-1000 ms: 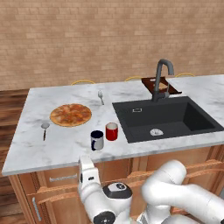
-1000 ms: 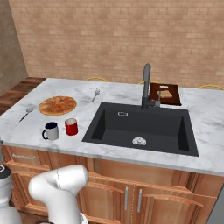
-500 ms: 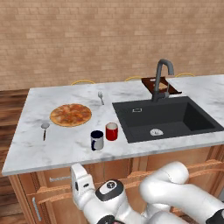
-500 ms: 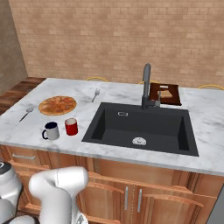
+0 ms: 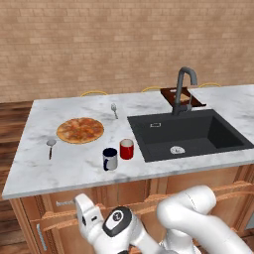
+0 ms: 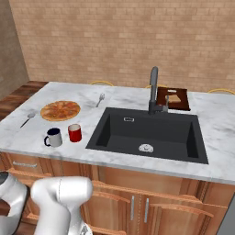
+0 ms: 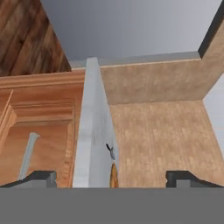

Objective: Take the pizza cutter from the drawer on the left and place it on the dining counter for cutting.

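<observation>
Starting at the far left of the left base view: the drawer [image 5: 58, 202] under the worktop [image 5: 30, 173] is shut flush, its silver bar handle across the front, so I can't tell where the pizza cutter lies. Up on the marble, a small round-headed utensil [image 5: 50, 146] sits near the left end. Just right of it is a whole pizza [image 5: 80, 130], lying flat. Behind that, towards the wall, a silver fork [image 5: 114, 109]. Coming forward, a white mug [image 5: 110, 158] and a red cup [image 5: 126, 149] stand upright side by side near the front edge, close together but apart. Right again, the black sink [image 5: 198, 136] with its dark tap [image 5: 182, 89] at the back rim, and a brown cutting board [image 5: 182, 96] behind the tap. My arm is down low in front of the cabinets. In the hand view everything is rolled sideways, with the worktop's pale edge [image 7: 89, 131] running up the middle, wood fronts to its left and brick wall to its right. My fingers [image 7: 41, 178] are spread wide, nothing between them.
</observation>
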### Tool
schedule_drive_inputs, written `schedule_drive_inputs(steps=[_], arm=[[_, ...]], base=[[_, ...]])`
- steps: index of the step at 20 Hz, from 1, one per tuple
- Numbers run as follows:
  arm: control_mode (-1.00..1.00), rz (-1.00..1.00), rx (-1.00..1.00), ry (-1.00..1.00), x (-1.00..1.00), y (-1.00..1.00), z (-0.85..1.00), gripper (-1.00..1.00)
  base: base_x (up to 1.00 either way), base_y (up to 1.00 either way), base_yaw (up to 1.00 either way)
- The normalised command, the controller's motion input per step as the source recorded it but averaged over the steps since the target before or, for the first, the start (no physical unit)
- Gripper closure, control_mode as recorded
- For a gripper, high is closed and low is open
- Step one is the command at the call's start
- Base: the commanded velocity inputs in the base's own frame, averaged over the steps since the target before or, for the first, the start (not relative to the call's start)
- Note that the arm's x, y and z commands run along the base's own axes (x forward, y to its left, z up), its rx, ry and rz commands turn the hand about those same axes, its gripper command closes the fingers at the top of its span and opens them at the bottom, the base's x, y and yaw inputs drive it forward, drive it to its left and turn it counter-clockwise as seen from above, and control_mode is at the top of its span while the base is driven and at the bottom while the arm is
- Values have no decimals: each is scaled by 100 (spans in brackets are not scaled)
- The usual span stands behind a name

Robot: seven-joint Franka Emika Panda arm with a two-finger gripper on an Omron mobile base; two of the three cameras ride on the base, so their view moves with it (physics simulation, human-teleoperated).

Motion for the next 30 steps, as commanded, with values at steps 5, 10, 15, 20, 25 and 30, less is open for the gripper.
schedule_drive_inputs(steps=[5,10,15,20,25,30], arm=[[-100,-5,0,-6,0,4,-28,-100],[-100,-22,0,4,0,10,-14,-100],[-100,-29,0,12,0,37,-3,-100],[-100,-22,-5,9,0,30,-14,-100],[-100,-8,-9,0,0,6,-22,-100],[-100,-3,-8,0,11,0,-28,-100]], base=[[0,0,0],[0,0,0],[0,0,0],[0,0,0],[0,0,0],[0,0,0]])
